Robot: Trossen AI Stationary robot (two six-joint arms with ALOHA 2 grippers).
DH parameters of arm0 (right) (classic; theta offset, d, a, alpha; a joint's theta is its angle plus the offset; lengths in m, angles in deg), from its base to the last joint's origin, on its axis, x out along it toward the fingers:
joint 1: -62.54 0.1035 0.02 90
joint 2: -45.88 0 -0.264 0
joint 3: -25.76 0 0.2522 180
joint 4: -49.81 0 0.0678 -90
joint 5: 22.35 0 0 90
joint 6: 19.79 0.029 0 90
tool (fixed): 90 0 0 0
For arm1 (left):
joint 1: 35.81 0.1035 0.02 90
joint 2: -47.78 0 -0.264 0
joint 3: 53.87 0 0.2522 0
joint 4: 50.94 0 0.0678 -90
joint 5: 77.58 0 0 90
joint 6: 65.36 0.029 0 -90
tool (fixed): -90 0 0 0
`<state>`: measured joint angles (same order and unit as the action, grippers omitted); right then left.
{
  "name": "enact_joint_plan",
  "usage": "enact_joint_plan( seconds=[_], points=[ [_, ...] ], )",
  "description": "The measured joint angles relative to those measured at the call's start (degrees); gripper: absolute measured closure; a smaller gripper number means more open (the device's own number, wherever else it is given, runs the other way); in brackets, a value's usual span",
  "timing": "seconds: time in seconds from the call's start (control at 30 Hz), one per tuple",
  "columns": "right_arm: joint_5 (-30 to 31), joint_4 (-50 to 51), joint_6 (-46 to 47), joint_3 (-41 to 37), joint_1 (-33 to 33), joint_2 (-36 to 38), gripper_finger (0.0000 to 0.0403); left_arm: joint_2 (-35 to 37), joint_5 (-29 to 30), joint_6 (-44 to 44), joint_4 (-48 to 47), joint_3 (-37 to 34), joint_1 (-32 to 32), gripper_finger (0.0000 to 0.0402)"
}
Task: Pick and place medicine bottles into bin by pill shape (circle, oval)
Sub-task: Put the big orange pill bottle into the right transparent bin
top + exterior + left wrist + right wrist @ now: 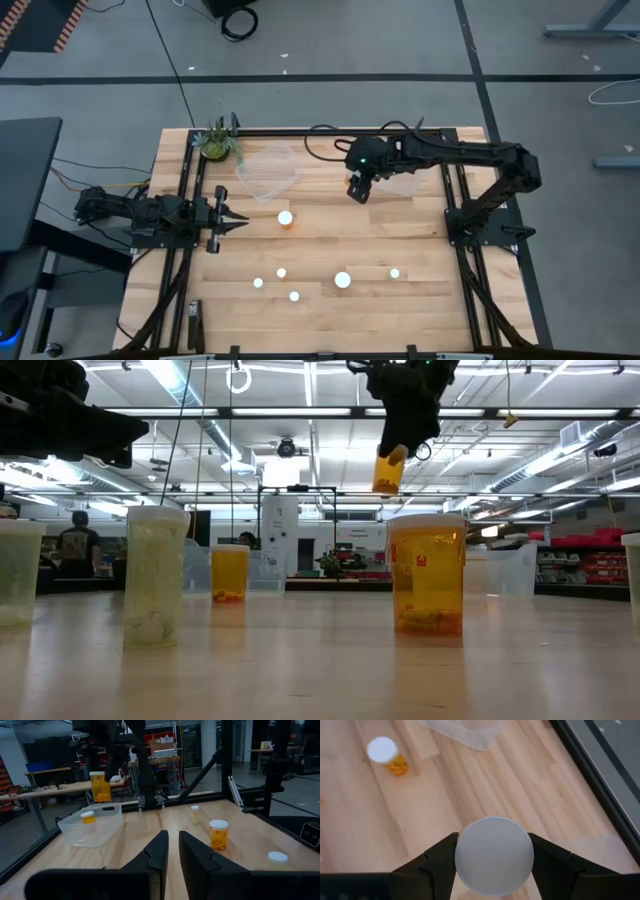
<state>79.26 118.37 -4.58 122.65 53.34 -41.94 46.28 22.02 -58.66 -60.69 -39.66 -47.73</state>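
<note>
My right gripper hangs high over the table's far middle, shut on an orange medicine bottle with a white cap. A clear bin stands on the table to its left, with nothing in it. Several more medicine bottles stand upright on their bases, one at mid-table and others nearer the front edge. My left gripper rests shut at the table's left side, pointing level toward the right, touching nothing. My right gripper pinches the bottle between its two fingers at the cap end, one finger on each side of the white cap. The fingers slant down from above. The orange body hangs tilted below them, lifted clear of the table.
A second clear bin lies just right of my right gripper. A small green plant stands at the far left corner. Black frame rails run along the table's sides. Bare wood lies between the bins and the front bottles.
</note>
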Motion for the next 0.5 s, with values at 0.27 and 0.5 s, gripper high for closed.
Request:
enact_joint_plan(
  seconds=[0.27,0.5],
  points=[
    [0.8,5.8,1.7,0.0,-2.5,0.1,0.0175,0.0,0.0,0.0,0.0,0.0,0.0,0.0343],
    [1.0,8.9,2.1,0.0,-4.3,0.4,0.0175,0.0,0.0,0.0,0.0,0.0,0.0,0.0342]
  ],
)
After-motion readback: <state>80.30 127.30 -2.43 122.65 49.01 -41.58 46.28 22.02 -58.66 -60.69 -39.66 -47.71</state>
